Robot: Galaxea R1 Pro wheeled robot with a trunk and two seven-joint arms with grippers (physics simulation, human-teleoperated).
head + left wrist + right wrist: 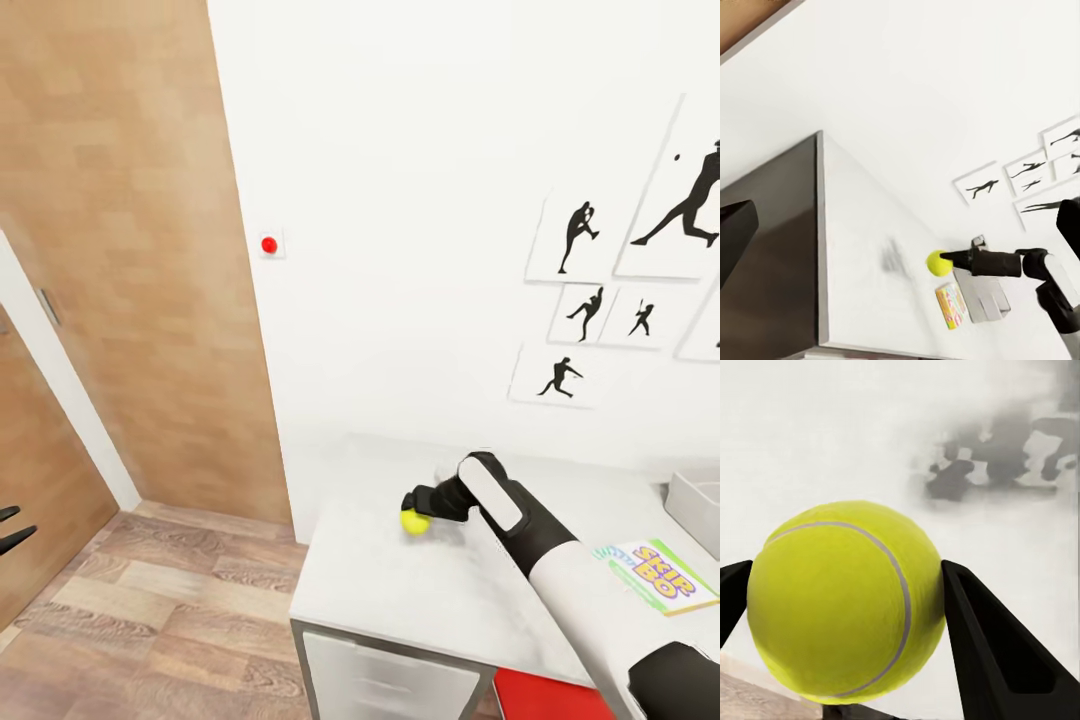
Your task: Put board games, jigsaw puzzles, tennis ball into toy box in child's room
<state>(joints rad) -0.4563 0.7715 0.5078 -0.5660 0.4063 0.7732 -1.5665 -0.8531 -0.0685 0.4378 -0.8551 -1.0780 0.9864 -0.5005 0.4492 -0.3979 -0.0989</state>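
The yellow-green tennis ball (pixel 415 521) is over the left part of the pale table (pixel 400 590), and my right gripper (pixel 411 508) is shut on it. In the right wrist view the tennis ball (pixel 840 600) sits between both dark fingers (pixel 997 652), touching each. The left wrist view shows the same ball (pixel 939 263) at the tip of the right gripper (pixel 954 259). The Skip-Bo board game (pixel 660 578) lies flat on the table to the right. A corner of the light-grey toy box (pixel 697 510) stands behind it. My left gripper (pixel 10 528) hangs open over the floor at far left.
A white wall with black sports-silhouette pictures (pixel 580 240) runs right behind the table. A wood-panelled wall and door (pixel 40 480) are at the left, with wood-plank floor (pixel 170 610) between them and the table. Something red (pixel 540 695) sits under the table's front edge.
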